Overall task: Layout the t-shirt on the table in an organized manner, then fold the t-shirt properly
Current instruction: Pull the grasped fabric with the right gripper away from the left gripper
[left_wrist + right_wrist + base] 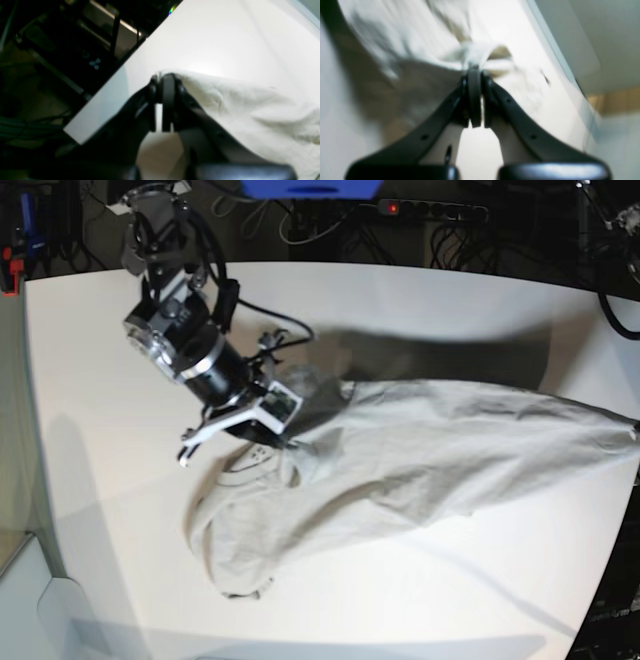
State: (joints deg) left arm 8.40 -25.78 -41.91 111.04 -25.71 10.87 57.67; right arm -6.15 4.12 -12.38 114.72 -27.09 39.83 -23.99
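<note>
Two arms pinch the shirt over the table

The right gripper (475, 72) leans down, squeezed tight on the t-shirt (420, 455) near its neck; the left gripper (166, 77) is clamped on the far corner. The soft, wrinkly cloth stretches across the smooth white table (420, 300)

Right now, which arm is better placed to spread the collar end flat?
Right. The right gripper is shut on the t-shirt beside its collar; the left gripper pinches the far end at the table edge.
</note>
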